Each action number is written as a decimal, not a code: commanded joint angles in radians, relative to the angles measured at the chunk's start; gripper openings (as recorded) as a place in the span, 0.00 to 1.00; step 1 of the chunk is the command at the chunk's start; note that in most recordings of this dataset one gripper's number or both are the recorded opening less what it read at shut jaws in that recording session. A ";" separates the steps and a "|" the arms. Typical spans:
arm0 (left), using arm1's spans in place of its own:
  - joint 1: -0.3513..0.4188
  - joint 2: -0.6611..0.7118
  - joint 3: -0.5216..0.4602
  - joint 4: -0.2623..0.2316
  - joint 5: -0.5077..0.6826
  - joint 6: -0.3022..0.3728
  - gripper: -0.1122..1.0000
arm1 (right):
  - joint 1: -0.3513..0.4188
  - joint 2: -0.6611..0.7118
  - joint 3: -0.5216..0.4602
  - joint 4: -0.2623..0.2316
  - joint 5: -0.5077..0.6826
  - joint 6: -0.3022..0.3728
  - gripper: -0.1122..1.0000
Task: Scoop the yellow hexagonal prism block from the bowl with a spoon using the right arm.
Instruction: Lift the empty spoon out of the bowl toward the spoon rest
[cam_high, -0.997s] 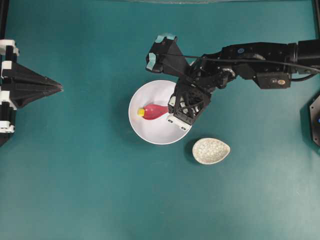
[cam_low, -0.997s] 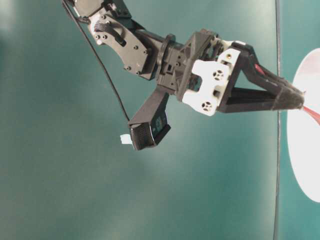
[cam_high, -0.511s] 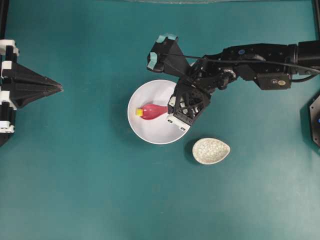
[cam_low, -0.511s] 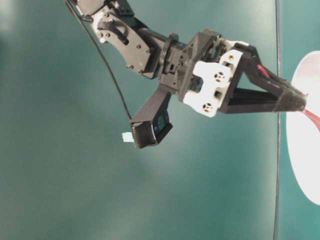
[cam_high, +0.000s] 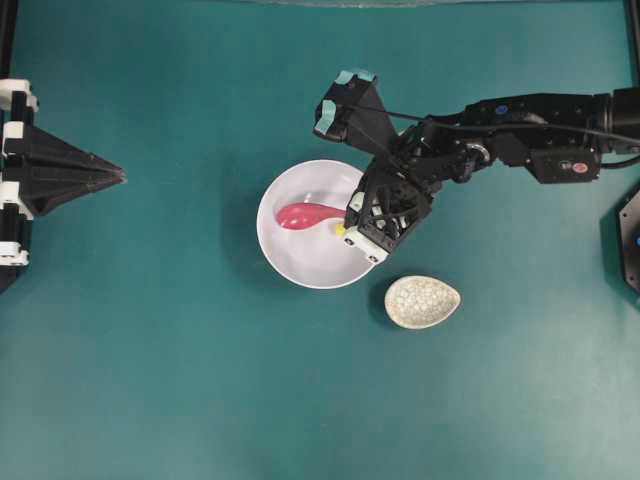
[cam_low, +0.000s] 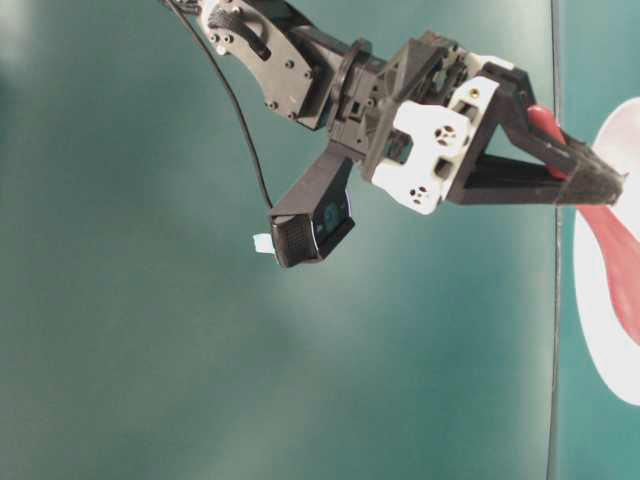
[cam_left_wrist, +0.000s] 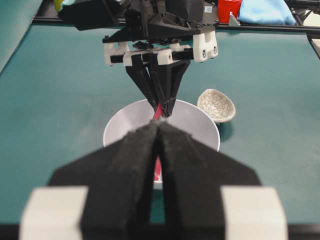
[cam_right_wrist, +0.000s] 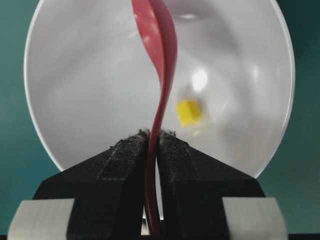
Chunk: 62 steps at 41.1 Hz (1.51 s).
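Note:
The white bowl (cam_high: 290, 262) sits mid-table. My right gripper (cam_high: 343, 213) reaches over its right rim, shut on the handle of the pink-red spoon (cam_high: 303, 214). In the right wrist view the spoon (cam_right_wrist: 159, 45) stands on edge between the black pads (cam_right_wrist: 127, 155). The yellow block (cam_right_wrist: 189, 112) lies on the bowl's floor (cam_right_wrist: 85, 95) just right of the spoon, off the scoop. From overhead the block (cam_high: 341, 229) peeks out beside the gripper. The table-level view shows the gripper (cam_low: 612, 189) gripping the spoon (cam_low: 612, 250). My left gripper (cam_high: 121, 177) rests shut and empty at the far left.
A small speckled beige dish (cam_high: 422, 301) stands just right of and below the bowl, also seen as the dish (cam_left_wrist: 216, 105) in the left wrist view. The right arm (cam_high: 520, 150) stretches in from the right edge, its wrist camera (cam_high: 345, 100) above the bowl.
The yellow block was at the spoon's far left tip; it now lies in the bowl near the gripper. The spoon rolled onto its edge and the right arm shifted right.

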 joint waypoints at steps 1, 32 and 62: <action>-0.002 0.009 -0.023 0.002 -0.005 0.002 0.10 | 0.002 -0.037 -0.009 0.005 -0.006 -0.002 0.21; -0.002 0.002 -0.025 0.003 -0.005 -0.005 0.10 | 0.002 -0.236 0.031 -0.002 0.046 -0.003 0.21; -0.002 0.000 -0.025 0.003 -0.006 -0.015 0.10 | 0.003 -0.595 0.282 -0.002 0.064 -0.002 0.21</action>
